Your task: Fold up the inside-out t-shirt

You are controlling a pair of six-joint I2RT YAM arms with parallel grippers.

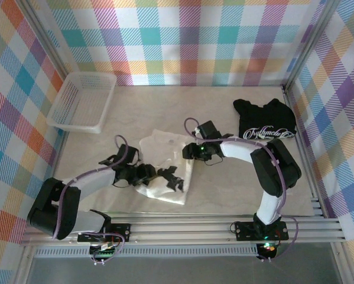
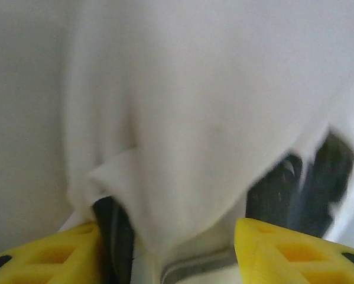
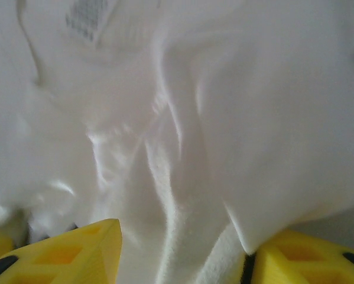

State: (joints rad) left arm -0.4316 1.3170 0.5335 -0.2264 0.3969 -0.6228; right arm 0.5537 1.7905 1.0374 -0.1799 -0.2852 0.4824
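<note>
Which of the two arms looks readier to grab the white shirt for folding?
Probably neither. A raised fold of the t-shirt sits between the left gripper's open fingers; the right gripper straddles raised folds too.

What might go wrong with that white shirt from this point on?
The white soft fabric t-shirt lies bunched between the yellow fingers of the right tool, so it may snag and drag when that tool moves. The left tool sits close by on the same cloth; the two could bump or tug the shirt askew.
</note>
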